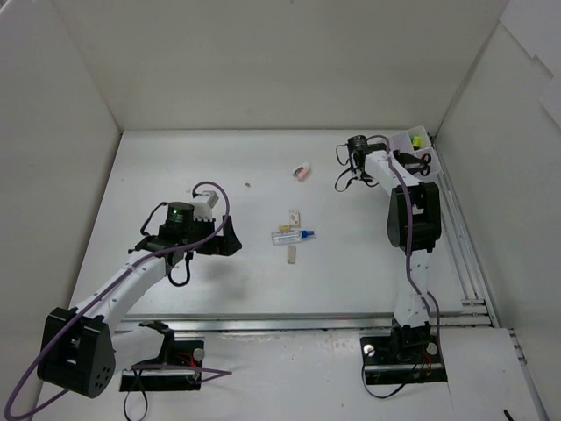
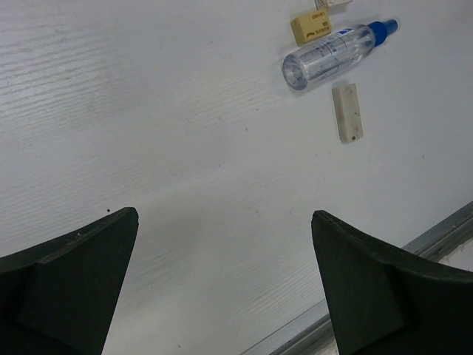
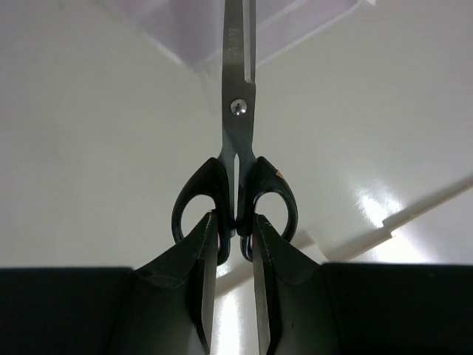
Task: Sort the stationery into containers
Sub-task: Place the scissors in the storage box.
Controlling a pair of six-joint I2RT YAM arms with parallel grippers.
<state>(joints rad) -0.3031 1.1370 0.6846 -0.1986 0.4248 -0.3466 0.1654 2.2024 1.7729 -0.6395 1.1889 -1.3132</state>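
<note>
Black-handled scissors (image 3: 238,133) hang from my right gripper (image 3: 235,218), which is shut on the inner sides of their two handle loops. The blades point at the white organiser box (image 3: 288,22) just beyond their tips. From above, my right gripper (image 1: 390,158) sits at the box (image 1: 405,139) in the far right corner. My left gripper (image 2: 225,214) (image 1: 230,237) is open over bare table, holding nothing. To its right lie a clear blue-capped tube (image 2: 332,52) (image 1: 292,236), a beige eraser (image 2: 309,28) and a pale eraser (image 2: 347,111) (image 1: 291,255).
A pink eraser (image 1: 301,172) lies alone near the far middle. Yellow-green items (image 1: 418,139) stand in the box. White walls enclose the table on three sides. A metal rail (image 1: 307,320) (image 2: 436,237) runs along the near edge and up the right side.
</note>
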